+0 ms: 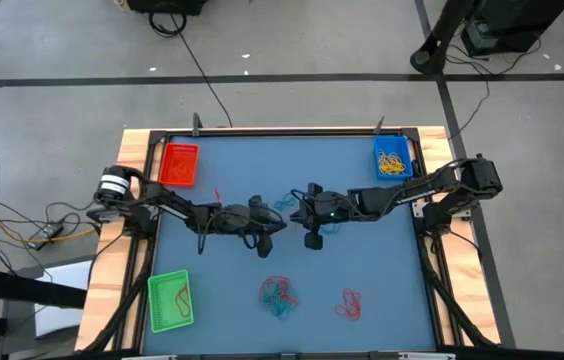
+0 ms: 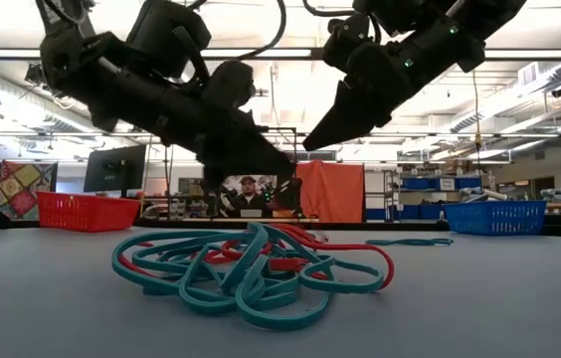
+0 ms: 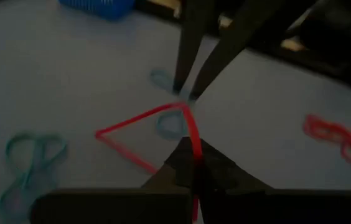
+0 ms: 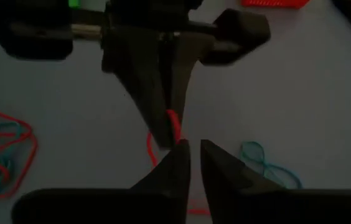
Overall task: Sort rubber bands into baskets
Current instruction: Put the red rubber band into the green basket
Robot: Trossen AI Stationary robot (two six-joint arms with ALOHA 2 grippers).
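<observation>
While both arms meet over the table's middle, the left gripper [image 3: 194, 163] pinches a red rubber band [image 3: 139, 119], and the right gripper [image 4: 194, 163] sits just beside it, fingers narrowly parted. Mixed red and teal bands [image 1: 278, 295] lie near; yellow ones fill the blue basket [image 1: 393, 157] far right.

High cam sits overhead, straight down, far enough to take in my whole worktop [image 1: 292, 250] plus floor around it. Low cam sits at worktop height, level, facing the room behind, very close to a red-and-teal band tangle [image 2: 251, 264]. Each wrist cam looks forward past its own jaws, close to the surface. All four share the worktop centre: left wrist sees my right gripper [image 3: 185, 93], right wrist sees my left gripper [image 4: 166, 140]. Red basket [image 2: 87, 211] and blue basket [image 2: 507, 216] show in high and low.
</observation>
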